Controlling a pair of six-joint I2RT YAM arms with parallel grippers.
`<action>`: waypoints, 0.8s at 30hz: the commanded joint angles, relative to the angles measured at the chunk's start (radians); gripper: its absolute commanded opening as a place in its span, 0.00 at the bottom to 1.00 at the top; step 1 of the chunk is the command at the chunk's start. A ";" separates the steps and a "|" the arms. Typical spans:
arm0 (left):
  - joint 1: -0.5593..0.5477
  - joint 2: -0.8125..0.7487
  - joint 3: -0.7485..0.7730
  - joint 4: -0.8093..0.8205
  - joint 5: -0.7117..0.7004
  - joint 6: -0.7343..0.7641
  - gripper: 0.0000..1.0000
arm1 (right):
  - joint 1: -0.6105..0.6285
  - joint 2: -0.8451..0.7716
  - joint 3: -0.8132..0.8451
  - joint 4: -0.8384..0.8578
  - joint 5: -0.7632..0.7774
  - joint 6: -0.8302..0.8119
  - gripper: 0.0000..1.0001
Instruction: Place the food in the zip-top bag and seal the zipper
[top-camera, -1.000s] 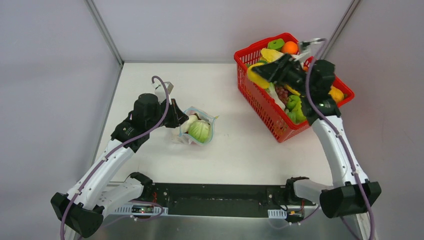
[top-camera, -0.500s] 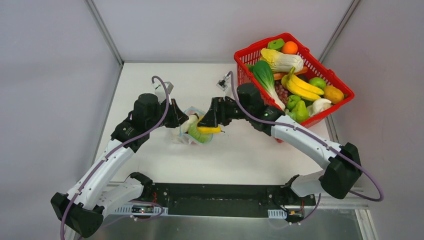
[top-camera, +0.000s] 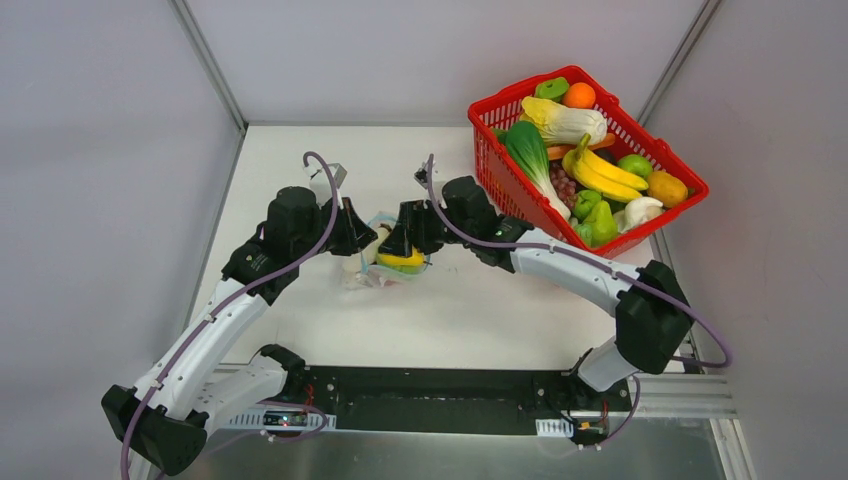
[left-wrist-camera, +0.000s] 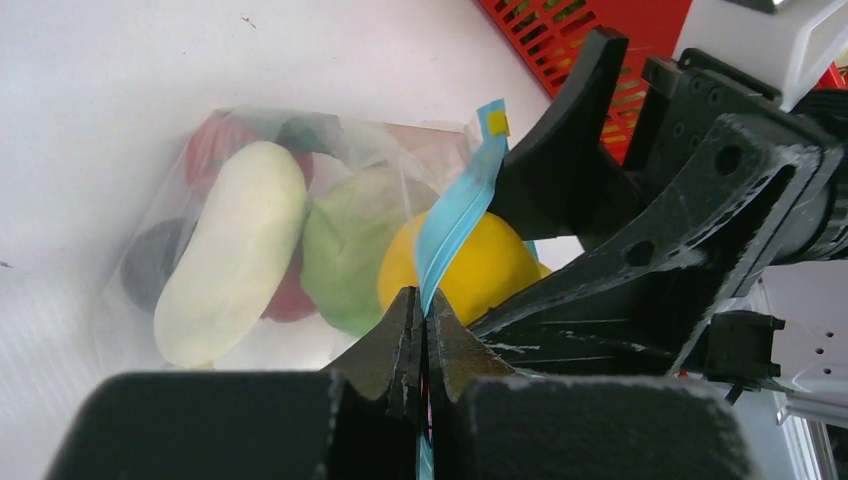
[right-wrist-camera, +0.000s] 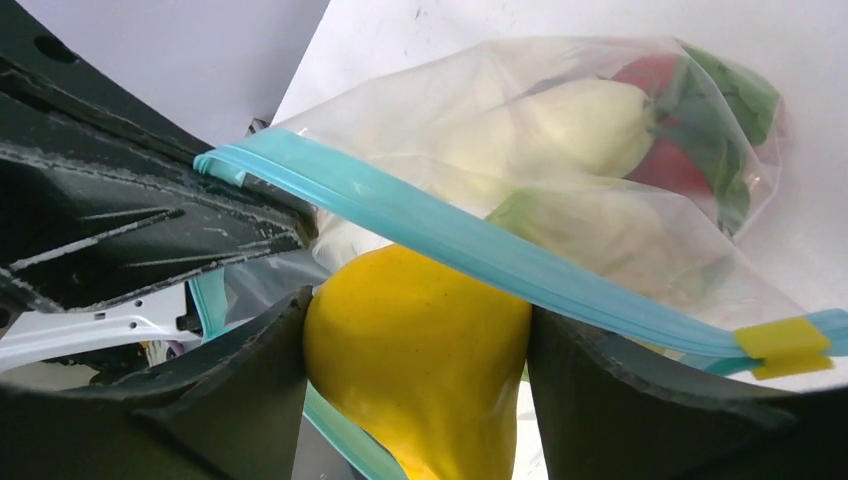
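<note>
Pinching the teal zipper of the zip-top bag, our left gripper has its jaws fully closed on that strip. Our right gripper stands wide, its fingers clamped on the yellow pear, which sits at the bag's mouth, just under the zipper. It seems only partly inside, though the crinkled plastic blurs that. The bag lies on the table left of the red basket — well apart from it — and holds the white radish, green cabbage, red tomato and dark purple ball.
</note>
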 joint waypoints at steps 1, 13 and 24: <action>0.002 -0.007 0.027 0.049 0.030 -0.024 0.00 | 0.031 0.048 0.047 0.104 0.026 -0.056 0.55; 0.002 -0.027 0.029 0.078 0.022 -0.025 0.00 | 0.044 0.091 0.076 0.124 -0.155 0.009 0.84; 0.002 -0.045 0.021 0.061 -0.043 -0.025 0.00 | -0.019 -0.053 0.010 0.004 -0.119 -0.014 0.95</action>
